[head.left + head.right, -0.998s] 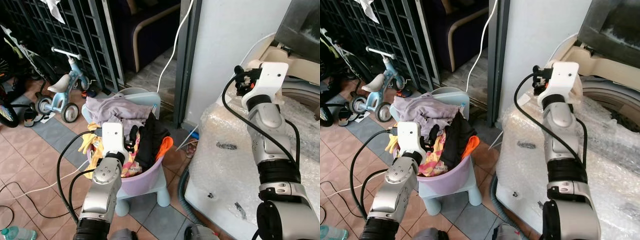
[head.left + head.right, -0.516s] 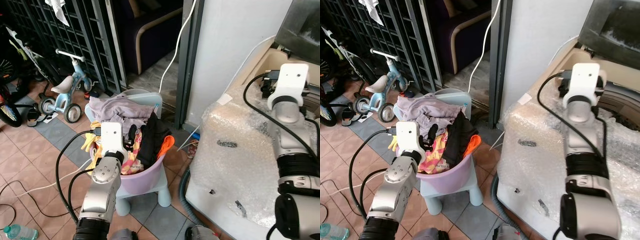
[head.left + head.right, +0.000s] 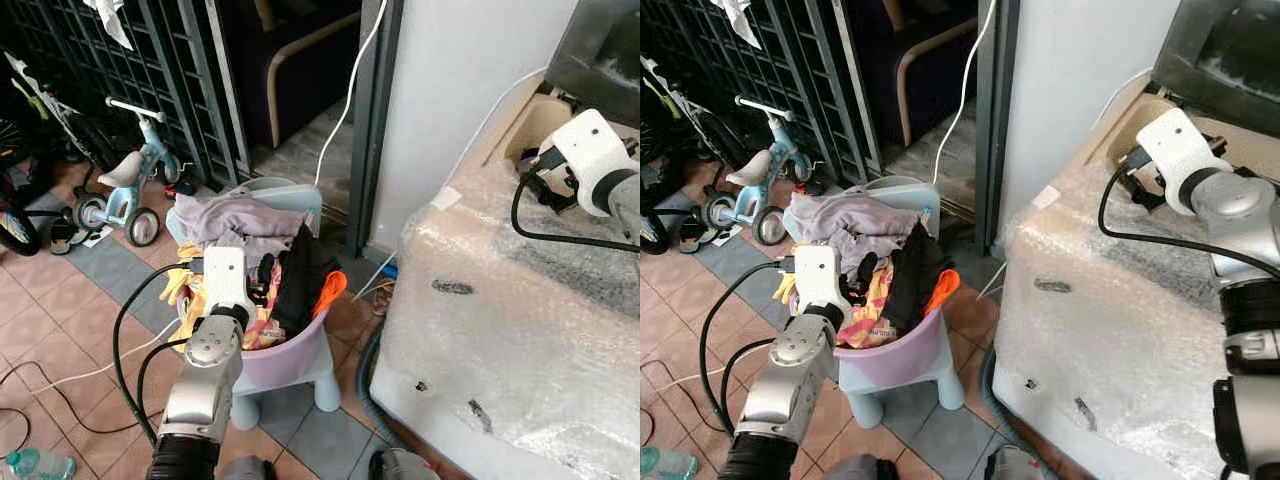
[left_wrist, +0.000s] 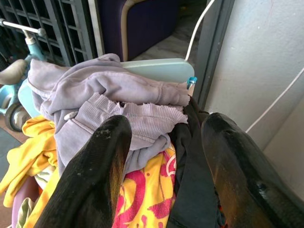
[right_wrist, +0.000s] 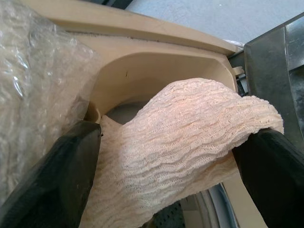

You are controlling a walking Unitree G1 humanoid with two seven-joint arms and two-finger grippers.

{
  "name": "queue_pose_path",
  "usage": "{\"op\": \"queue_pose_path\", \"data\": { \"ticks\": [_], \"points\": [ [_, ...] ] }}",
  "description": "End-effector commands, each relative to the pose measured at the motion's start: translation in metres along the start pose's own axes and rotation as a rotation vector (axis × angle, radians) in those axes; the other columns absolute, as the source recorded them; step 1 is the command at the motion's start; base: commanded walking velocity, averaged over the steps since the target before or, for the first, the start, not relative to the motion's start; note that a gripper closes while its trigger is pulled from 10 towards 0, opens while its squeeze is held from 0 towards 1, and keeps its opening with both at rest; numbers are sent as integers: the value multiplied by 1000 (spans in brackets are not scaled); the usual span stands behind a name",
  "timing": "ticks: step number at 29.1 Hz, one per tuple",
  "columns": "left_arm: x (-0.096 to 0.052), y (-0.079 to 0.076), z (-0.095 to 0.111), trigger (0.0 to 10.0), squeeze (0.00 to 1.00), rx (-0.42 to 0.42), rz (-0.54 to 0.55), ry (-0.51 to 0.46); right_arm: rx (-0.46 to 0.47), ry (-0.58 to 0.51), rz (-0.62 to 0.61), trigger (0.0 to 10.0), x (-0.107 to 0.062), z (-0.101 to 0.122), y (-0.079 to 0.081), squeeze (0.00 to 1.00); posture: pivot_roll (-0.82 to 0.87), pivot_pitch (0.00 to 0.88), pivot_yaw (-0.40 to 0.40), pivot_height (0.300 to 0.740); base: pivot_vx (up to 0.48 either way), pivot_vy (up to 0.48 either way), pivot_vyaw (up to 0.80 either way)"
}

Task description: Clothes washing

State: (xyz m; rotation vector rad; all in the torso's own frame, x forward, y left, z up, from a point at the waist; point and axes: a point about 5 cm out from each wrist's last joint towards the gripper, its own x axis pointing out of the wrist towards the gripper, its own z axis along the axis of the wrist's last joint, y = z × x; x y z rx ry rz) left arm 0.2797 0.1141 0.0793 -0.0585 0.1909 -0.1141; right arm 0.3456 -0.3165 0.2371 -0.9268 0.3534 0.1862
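A lilac basket [image 3: 290,360] heaped with clothes stands on a pale blue stool [image 3: 325,385]. On top lie a lilac garment [image 4: 109,90], a black one [image 3: 300,275] and yellow and pink prints [image 4: 147,190]. My left gripper [image 4: 164,121] hovers open just above the heap. To the right is a bubble-wrapped top-loading washer [image 3: 500,330] with its lid [image 3: 600,40] up. My right gripper [image 5: 175,135] reaches over the beige tub opening [image 5: 123,71], fingers wide apart. A cream knit cloth [image 5: 190,142] lies between them, sagging towards the drum.
A child's tricycle [image 3: 125,185] and a dark metal grille [image 3: 120,80] stand at the left. A white cable [image 3: 350,90] hangs by the door frame. A grey hose [image 3: 365,370] runs beside the washer. Black and white cables [image 3: 60,375] and a bottle [image 3: 30,465] lie on the tiles.
My right arm has swung right and away, from above the washer's far left corner to over the tub opening. The left gripper stays over the basket.
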Motion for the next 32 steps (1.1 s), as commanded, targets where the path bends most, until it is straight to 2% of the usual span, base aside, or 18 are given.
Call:
{"op": "queue_pose_path", "data": {
  "ticks": [1, 2, 3, 6, 7, 10, 11, 13, 16, 17, 18, 19, 20, 22, 25, 27, 29, 32],
  "points": [
    [1, -2, -1, 10000, 0, -12, -2, 13, -56, -15, 21, 10000, -4, 6, -7, 702, -56, 47, 42, 740, 0, 0, 0],
    [1, -2, -2, 10000, 0, -12, -4, 16, -63, -11, 12, 10000, -6, 6, -11, 553, -59, 48, 39, 740, 0, 0, 0],
    [1, -2, -2, 10000, 0, -12, -6, 21, -44, -4, -20, 10000, -6, 6, -17, 486, -59, 48, 39, 740, 0, 0, 0],
    [1, -3, -4, 10000, 0, -10, -4, 31, -23, 0, -60, 10000, -6, 7, -22, 486, -62, 48, 39, 740, 0, 0, 0],
    [1, -3, -5, 10000, 0, -11, -4, 38, 280, -73, -193, 10000, 1, 14, -29, 0, -61, 48, 37, 740, 0, 0, 0],
    [1, -3, -5, 10000, 0, -12, -1, 38, 908, -103, -235, 10000, 14, 12, -16, 0, -56, 51, 38, 740, 0, 0, 0],
    [1, -2, -4, 10000, 0, -16, 4, 39, 1243, -45, -117, 10000, 21, 9, 3, 0, -58, 51, 37, 740, 0, 0, 0],
    [1, -2, -6, 10000, 0, -29, 1, 52, 1288, -5, -57, 10000, 24, 9, 13, 0, -62, 53, 36, 740, 0, 0, 0],
    [1, -2, -6, 10000, 0, -34, -2, 57, 1273, -15, -34, 10000, 25, 10, 15, 0, -65, 52, 35, 740, 0, 0, 0],
    [1, -3, -7, 10000, 0, -33, -8, 59, 1328, -13, -159, 10000, 23, 3, 2, 0, -66, 51, 35, 740, 0, 0, 0],
    [1, -4, -7, 10000, 0, -32, -12, 59, 1332, 13, -194, 10000, 22, -1, -1, 0, -67, 50, 34, 740, 0, 0, 0],
    [1, -5, -6, 10000, 0, -30, -16, 57, 1277, 17, -180, 10000, 22, -2, 0, 0, -67, 49, 34, 740, 0, 0, 0],
    [1, -5, -6, 10000, 0, -30, -21, 53, 1156, 17, -89, 10000, 23, 0, 9, 0, -67, 49, 34, 740, 0, 0, 0],
    [1, -5, -6, 10000, 0, -32, -18, 55, 1078, 13, -56, 10000, 23, 3, 16, 0, -64, 51, 34, 740, 0, 0, 0],
    [2, -4, -6, 10000, 0, -35, -12, 57, 1010, -102, -225, 10000, 19, 11, 1, 0, -65, 51, 33, 740, 0, 0, 0],
    [2, -4, -5, 10000, 0, -37, -7, 49, 977, -229, -279, 10000, 14, 31, -6, 0, -64, 49, 35, 740, 0, 0, 0],
    [1, -3, -4, 10000, 0, -42, 3, 37, 951, -382, -298, 10000, 9, 50, -6, 0, -64, 49, 35, 740, 0, 0, 0],
    [2, -1, -3, 10000, 0, -42, 11, 31, 802, -541, -272, 10000, 0, 79, 15, 0, -57, 46, 38, 740, 0, 0, 0]
  ]
}}
